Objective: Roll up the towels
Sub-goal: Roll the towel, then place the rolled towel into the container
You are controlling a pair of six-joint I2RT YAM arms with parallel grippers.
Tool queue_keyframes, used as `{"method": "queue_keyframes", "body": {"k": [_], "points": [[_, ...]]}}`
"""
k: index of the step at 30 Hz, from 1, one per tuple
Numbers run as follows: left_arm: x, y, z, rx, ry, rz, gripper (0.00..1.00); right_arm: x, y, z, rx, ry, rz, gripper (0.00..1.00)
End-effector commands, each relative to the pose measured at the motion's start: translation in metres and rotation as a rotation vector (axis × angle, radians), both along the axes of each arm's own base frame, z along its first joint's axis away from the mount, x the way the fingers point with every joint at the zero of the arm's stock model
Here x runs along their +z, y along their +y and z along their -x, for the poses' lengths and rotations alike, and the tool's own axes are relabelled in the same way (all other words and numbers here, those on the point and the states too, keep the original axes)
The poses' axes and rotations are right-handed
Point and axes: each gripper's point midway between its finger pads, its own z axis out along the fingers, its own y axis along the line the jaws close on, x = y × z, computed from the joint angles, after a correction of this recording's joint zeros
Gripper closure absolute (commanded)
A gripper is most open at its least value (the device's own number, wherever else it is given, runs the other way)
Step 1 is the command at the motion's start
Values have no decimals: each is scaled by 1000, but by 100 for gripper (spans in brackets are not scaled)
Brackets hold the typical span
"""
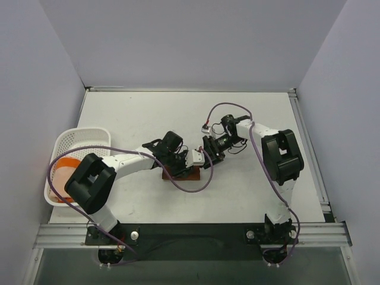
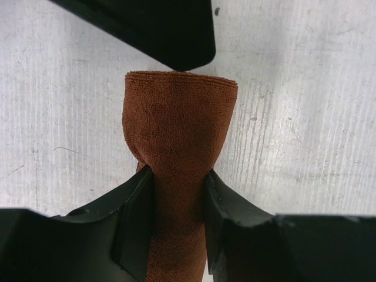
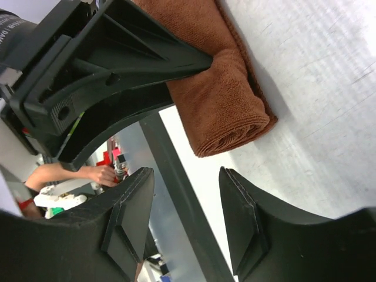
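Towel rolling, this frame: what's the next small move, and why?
Probably close the right jaws on the end of the rust-brown terry towel roll. The left jaws pinch it from both sides. It looks fully rolled, with its spiral end showing in the right wrist view. The right jaws stand open and empty just off that end, so nothing else seems to hold it.

Rust-brown towel (image 2: 176, 129): soft terry, rolled into a short, thick log. Flat on the white table (image 1: 148, 113), near the middle and a little toward the near edge. Layered, curled edges showing at one open end. Squeezed narrow partway along between the two black fingers of the left gripper (image 2: 179, 176), flaring wider beyond them. Largely covered in the view from above.

Peach-orange towel (image 1: 62, 175): down inside the white basket (image 1: 83, 130) at the table's left edge, well apart from the brown one. Too small to tell whether folded or rolled.
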Motion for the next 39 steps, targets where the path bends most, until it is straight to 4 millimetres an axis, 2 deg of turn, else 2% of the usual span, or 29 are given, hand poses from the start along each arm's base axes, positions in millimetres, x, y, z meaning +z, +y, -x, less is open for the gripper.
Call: {"method": "queue_keyframes", "body": {"k": [1, 5, 12, 18, 19, 20, 21, 22, 24, 28, 30, 34, 37, 39], "points": [[-38, 36, 22, 86, 196, -147, 57, -5, 6, -6, -6, -27, -6, 52], [-39, 33, 22, 97, 233, -140, 55, -7, 13, -7, 7, -17, -20, 55], [-43, 34, 23, 117, 315, -144, 54, -27, 16, 6, 46, 23, -6, 59], [-49, 33, 21, 167, 379, -144, 51, -31, 24, 15, 89, -4, -12, 60], [-49, 33, 21, 172, 380, -147, 50, -32, 27, 17, 98, -10, -10, 63], [-48, 34, 21, 175, 376, -149, 49, -35, 27, 15, 96, -18, 1, 70], [-47, 34, 20, 176, 371, -148, 45, -34, 29, 15, 97, -21, 0, 84], [-46, 34, 19, 170, 357, -150, 42, -35, 29, 15, 95, -15, 3, 91], [-41, 36, 18, 172, 329, -156, 38, -34, 31, 14, 89, 2, -8, 100], [-38, 44, 17, 137, 219, -214, 23, -27, 32, 12, 65, 60, -66, 100], [-36, 42, 20, 109, 170, -235, 21, -26, 31, 12, 55, 88, -79, 100], [-36, 39, 21, 55, 70, -282, 21, -26, 31, 10, 45, 114, -93, 100], [-40, 36, 23, 26, 38, -304, 25, -24, 31, 8, 42, 121, -97, 100], [-44, 37, 24, 16, 40, -318, 33, -23, 32, 6, 38, 124, -99, 100]]}}
